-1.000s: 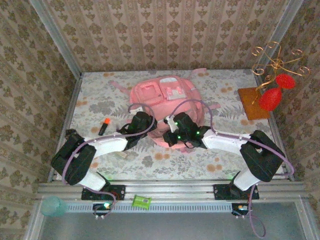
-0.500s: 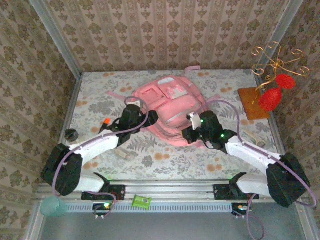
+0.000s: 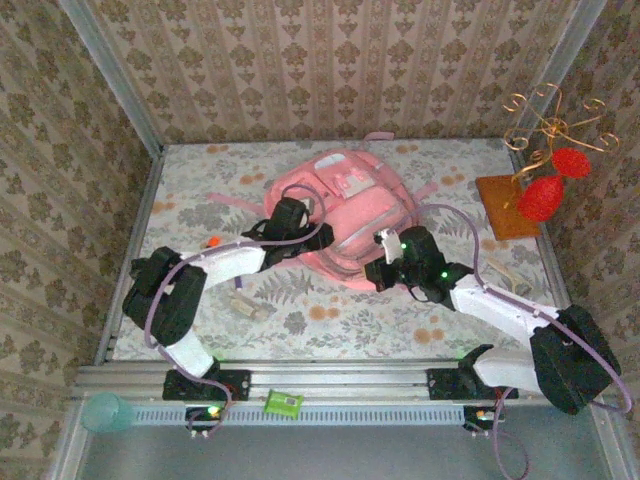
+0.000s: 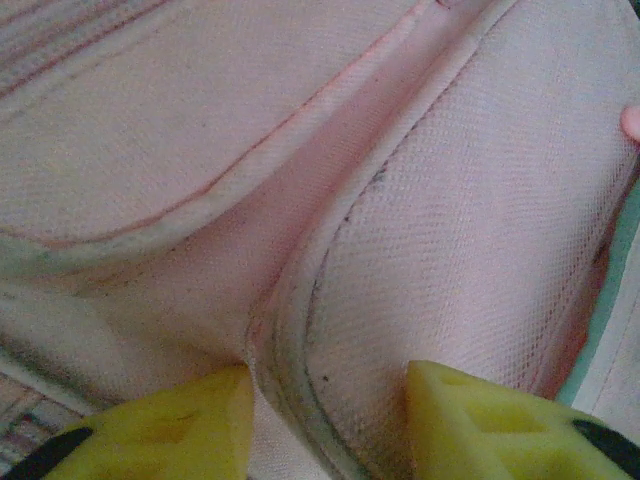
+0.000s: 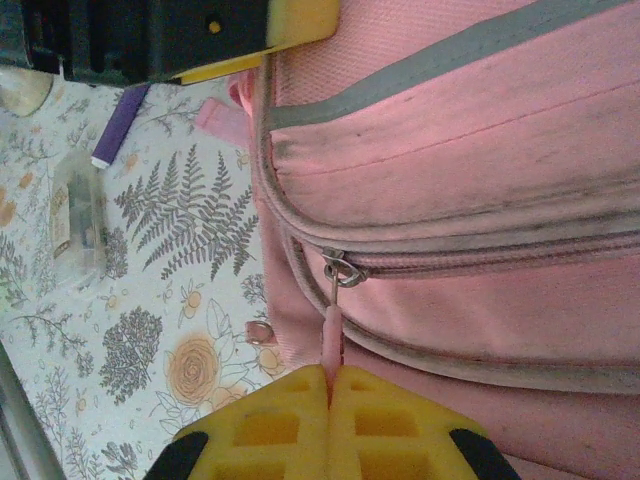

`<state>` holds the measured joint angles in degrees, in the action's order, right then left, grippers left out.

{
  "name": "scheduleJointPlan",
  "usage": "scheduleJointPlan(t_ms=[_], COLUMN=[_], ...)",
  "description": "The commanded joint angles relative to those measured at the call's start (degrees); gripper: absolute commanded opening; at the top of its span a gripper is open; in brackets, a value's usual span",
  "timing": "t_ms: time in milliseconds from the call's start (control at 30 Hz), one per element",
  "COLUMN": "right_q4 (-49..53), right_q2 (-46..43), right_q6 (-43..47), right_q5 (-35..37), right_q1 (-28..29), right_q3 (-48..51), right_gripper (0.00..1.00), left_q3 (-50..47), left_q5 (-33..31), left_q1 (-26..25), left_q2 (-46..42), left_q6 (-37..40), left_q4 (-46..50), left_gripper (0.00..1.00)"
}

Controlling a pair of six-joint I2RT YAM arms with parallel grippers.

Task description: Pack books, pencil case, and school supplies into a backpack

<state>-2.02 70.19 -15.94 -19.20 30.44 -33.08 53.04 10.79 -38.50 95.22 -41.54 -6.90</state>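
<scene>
Working the zip is the step I judge us to be on. The backpack [image 3: 352,205] lies flat in the middle of the table [image 3: 330,322]. My right fingers [image 5: 270,425] are pressed together on the pink zip pull [image 5: 331,340] of a pocket at the bag's near right side, and that zip looks shut. The left fingers [image 4: 170,435] stand apart astride a piped seam on the bag's left flank, with fabric between them; I see no pinch there.

Next, I reckon, the left side needs a firm hold on the cloth so the bag cannot slide. Then the right can draw the pull along its track, following the curve without lifting, until the mouth is wide enough for loading.

Counting what waits on the table to the left of the bag:
- One orange-capped marker [image 3: 212,242], beside my left arm.
- One purple pen [image 5: 118,125].
- One small pale block [image 5: 76,225], just beside the pen.

There is one backpack, with two arms on it.
</scene>
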Motion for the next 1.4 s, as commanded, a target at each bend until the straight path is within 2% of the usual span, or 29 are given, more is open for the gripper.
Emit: scheduleJointPlan(t_ms=[0,133,200,733,1067,1233,1367], right_q4=[-4.8,-8.0,-9.4,-21.3,-27.3,-24.9,-13.9], right_q2=[1.1,3.4,4.7,14.9,15.3,18.1,11.9], right_q6=[-2.6,-4.4,-5.1,-12.9,-13.9,-13.0,-9.6], right_q5=[0.2,1.8,2.5,16.4,20.9,17.9,15.2], right_q1=[2.2,4.6,5.6,11.7,13.2,13.2,12.5], right_q3=[1.0,1.4,1.3,-3.8,-5.7,-8.1,-6.3], right_gripper=[0.00,0.00,0.00,0.00,0.00,0.00,0.23], left_q3=[0.7,-1.9,-2.6,-4.9,-6.2,-5.8,-5.2], left_q5=[3.7,3.0,2.5,0.1,-0.8,-1.0,0.2], left_q1=[-2.1,-3.3,-3.8,-6.2,-6.2,-5.6,-2.6], left_q2=[1.0,1.4,1.5,0.4,0.1,-0.2,-1.1], left_q6=[-2.0,-5.6,-6.6,-8.5,-8.4,-7.2,-4.6], left_q4=[-4.1,-8.2,-9.3,-11.1,-11.5,-10.8,-8.9], left_gripper=[0.36,0.21,0.19,0.16,0.15,0.20,0.32])
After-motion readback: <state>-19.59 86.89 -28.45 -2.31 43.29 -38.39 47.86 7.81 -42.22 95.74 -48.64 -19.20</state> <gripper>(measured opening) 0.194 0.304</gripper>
